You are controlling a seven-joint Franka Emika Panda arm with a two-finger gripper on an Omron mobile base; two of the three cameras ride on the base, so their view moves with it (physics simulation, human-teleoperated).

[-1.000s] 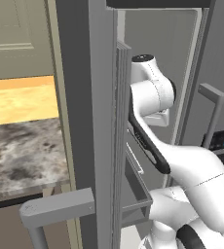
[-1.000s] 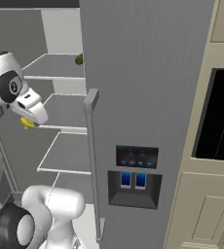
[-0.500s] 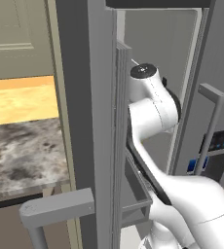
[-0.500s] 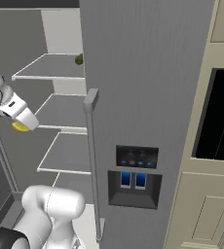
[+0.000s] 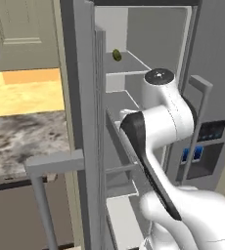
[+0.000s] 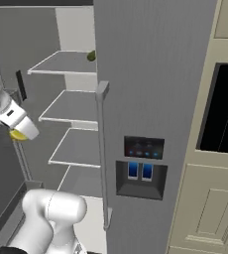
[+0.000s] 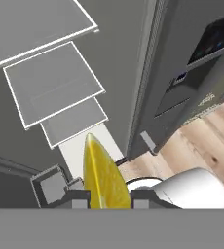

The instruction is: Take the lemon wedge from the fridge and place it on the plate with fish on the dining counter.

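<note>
End effector (image 7: 104,200): two small dark fingertips drawn in close on the lemon wedge (image 7: 102,175), which stands upright between them. In the right base view the same yellow piece (image 6: 18,134) shows under the white hand, held in the air in front of the fridge (image 6: 150,89) shelves, touching none of them.

Step in hand, as judged: wedge secured and out of the compartment; carrying to the plate with fish not yet done. Next move calls for backing the arm clear of the open door (image 5: 85,122) and its long bar handle (image 5: 46,195), then turning the base toward the dining counter, keeping the grip firm on a small, slick piece.

Lemon wedge: bright yellow, glossy, tapering to a point.
Open door: plain matt grey, thick-edged.
Shelves (image 6: 71,106): flat pale grey panels with light rims, stacked.
Small dark green round fruit (image 5: 117,54): on the top shelf, far back.
Granite-topped counter (image 5: 21,141): speckled grey-brown, beyond the door to the left.
</note>
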